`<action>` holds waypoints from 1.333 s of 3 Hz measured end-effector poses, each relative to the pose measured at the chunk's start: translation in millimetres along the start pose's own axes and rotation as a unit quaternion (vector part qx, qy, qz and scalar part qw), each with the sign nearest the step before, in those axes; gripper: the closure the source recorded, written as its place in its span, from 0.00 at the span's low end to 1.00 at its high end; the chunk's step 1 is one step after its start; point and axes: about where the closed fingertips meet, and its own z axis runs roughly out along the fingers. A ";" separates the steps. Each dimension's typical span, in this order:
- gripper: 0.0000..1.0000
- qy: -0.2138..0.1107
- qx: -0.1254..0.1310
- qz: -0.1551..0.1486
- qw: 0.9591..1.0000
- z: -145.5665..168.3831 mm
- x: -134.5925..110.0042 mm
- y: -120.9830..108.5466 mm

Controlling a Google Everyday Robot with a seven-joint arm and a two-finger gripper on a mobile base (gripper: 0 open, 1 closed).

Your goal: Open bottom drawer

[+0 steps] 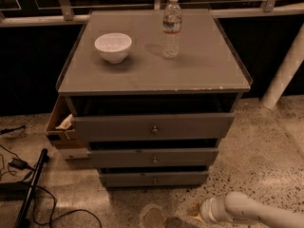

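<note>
- Camera view: the bottom drawer is the lowest and narrowest of three grey fronts on the table. It sits at 6 o'clock on the table's face, just above the floor, and looks pushed in.
- Its little round knob is dead centre, and that's the only thing to grab.
- The gripper is down at 5 o'clock in the frame, low over the floor. It's in front of the drawer and a bit right of the knob, not touching anything. I honestly can't tell if it's wide or narrow, since it's dark and half cut off.
- My take on the step is that it's the approach. Line up level with the knob, come in straight at 12 o'clock, close around the knob, then pull straight back toward 6.
- A slanted pull would probably slip off such a small knob. Keep low too, because the middle drawer knob is close above and easy to catch by mistake.
- Containers: the white bowl sits at 10 o'clock on the table top and looks empty.
- The water bottle stands upright at 12 o'clock with its cap on. It looks clear and mostly full, and it's apart from the bowl.
- A brown side box hangs open at 9 o'clock with something pale and crumpled inside. I can't say what it is.
- What's inside the three grey drawers is hidden.
</note>
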 end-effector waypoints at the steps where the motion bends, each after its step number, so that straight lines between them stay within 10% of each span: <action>1: 0.58 0.000 0.000 0.000 1.000 0.1 0.1 0.0; 4: 0.00 -0.008 0.042 -0.045 0.998 46.5 24.8 -8.2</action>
